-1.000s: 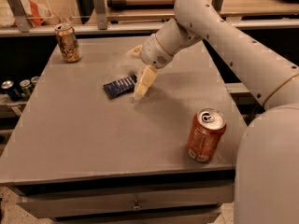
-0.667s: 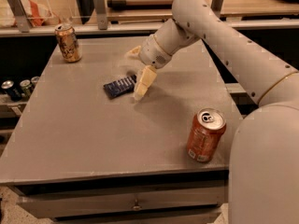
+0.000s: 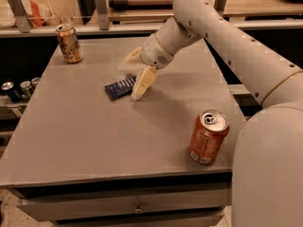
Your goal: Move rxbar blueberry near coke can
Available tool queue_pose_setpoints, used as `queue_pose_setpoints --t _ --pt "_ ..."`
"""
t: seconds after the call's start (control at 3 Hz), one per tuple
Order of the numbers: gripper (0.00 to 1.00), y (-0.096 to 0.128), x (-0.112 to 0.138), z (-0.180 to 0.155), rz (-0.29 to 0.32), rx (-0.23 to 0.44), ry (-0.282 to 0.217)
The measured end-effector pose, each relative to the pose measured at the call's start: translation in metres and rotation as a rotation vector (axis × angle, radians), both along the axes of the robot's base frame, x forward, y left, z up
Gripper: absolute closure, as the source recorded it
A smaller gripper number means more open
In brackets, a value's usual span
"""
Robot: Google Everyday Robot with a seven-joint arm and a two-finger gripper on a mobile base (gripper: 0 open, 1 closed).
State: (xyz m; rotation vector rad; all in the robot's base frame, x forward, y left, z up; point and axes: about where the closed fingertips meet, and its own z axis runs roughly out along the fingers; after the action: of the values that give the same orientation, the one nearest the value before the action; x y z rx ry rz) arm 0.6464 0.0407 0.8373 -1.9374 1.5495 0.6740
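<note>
One view: camera view, looking down over the table from the near edge.
Landmark: rxbar blueberry [image 3: 120, 86], lying flat on the grey table [image 3: 71, 141], in its far half.
Gripper [image 3: 134, 75]: at the bar's right end, wrist tilted down from the upper right.
Jaws: spread apart and holding nothing. One pale finger points down to the table just beside the bar's right end, and the other sticks out behind and above the bar.
Contact: the lower finger looks to be touching the bar's end, though I cannot tell for sure from this angle.
Key relation: the bar lies left of the lower finger but with its right end between the two, so a grasp needs only the jaws to close.
Long axis: runs roughly left to right, with the right end a little farther back, so it points at the gripper.
Coke can [image 3: 207, 137]: upright, well apart from the bar, to its right and nearer the front edge.
Gold-brown can [image 3: 69, 43]: upright, well apart from the bar, back and to its left.
Bar's look: small, flat, dark navy wrapper with pale lettering, lower than either can.
</note>
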Motion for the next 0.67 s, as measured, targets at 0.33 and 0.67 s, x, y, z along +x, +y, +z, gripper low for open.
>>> queue_pose_setpoints --t 0.33,0.67 --pt "0.41 -0.0002 -0.0036 -0.0011 -0.002 0.010 0.006" --pt "0.64 0.0016 -0.0067 -0.0056 -0.001 0.023 0.023"
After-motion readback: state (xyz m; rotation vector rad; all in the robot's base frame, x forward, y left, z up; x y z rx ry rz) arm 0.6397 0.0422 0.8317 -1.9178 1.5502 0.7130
